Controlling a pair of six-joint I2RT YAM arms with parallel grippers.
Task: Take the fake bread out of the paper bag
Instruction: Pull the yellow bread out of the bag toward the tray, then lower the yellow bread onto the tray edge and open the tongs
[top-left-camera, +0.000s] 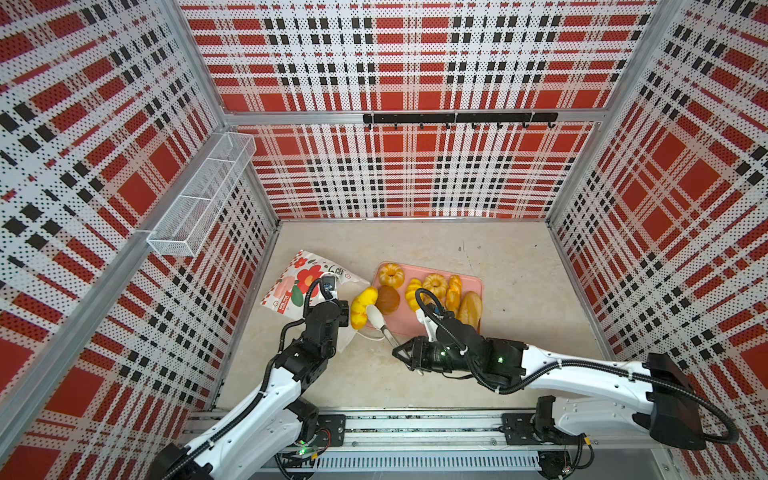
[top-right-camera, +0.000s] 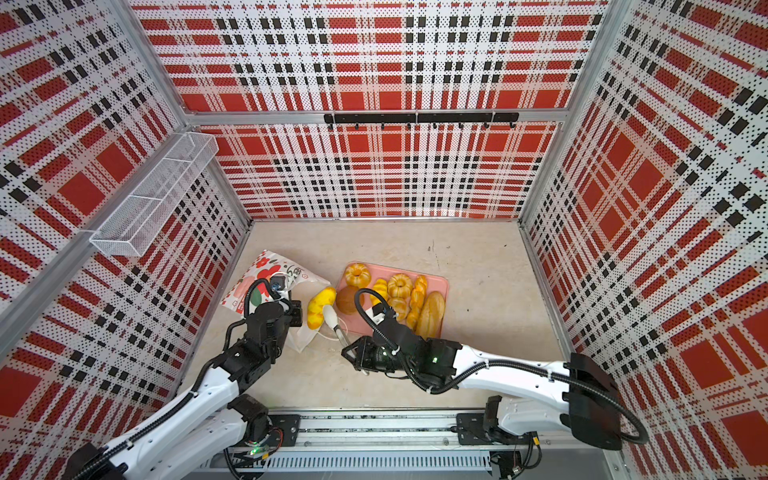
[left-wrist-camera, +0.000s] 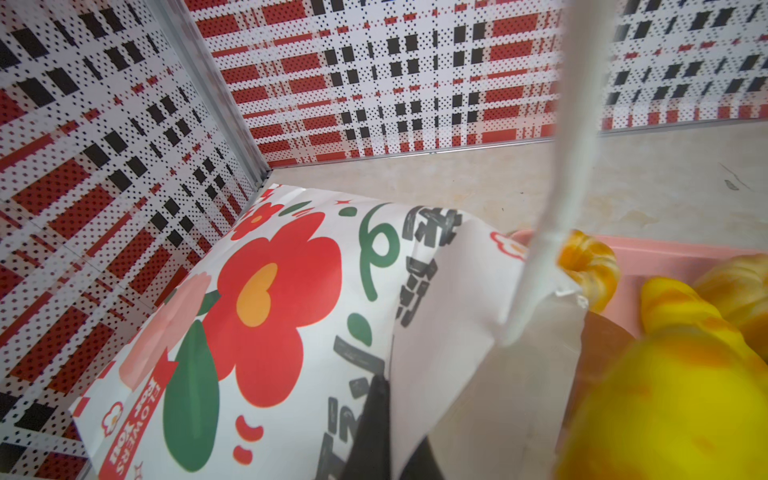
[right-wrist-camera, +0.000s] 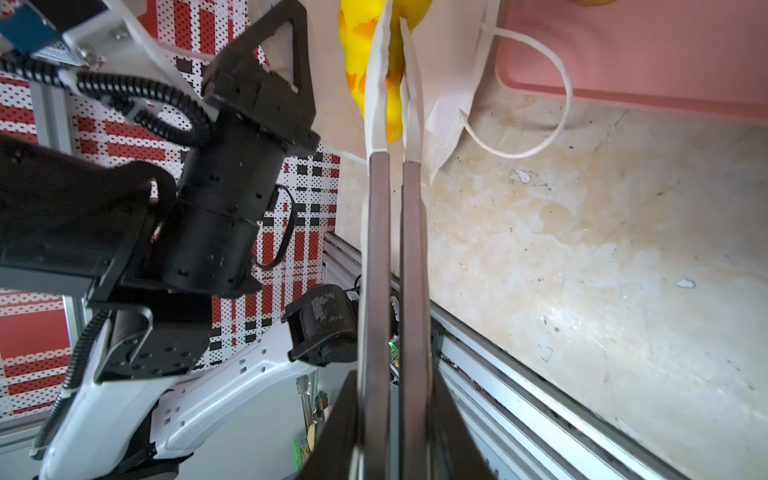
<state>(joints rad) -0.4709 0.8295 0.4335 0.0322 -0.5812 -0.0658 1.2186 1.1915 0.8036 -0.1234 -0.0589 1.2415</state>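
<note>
Paper bag (top-left-camera: 299, 278) lies on its side near the left edge of the desk (top-left-camera: 519, 270), its lip pinched by the left hand (left-wrist-camera: 384, 415), whose arm reaches in from the near edge. At the mouth, a yellow loaf (top-left-camera: 362, 307) sits between the tips of tongs (top-left-camera: 376, 318) that the right hand (top-left-camera: 400, 352) squeezes, forearm low. Best drawn straight out, gently, toward the pink tray (top-left-camera: 471, 284).

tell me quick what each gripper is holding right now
left gripper: shut on the paper bag, at its open edge.
right gripper: shut on the tongs, whose white tips pinch a yellow bread.
</note>
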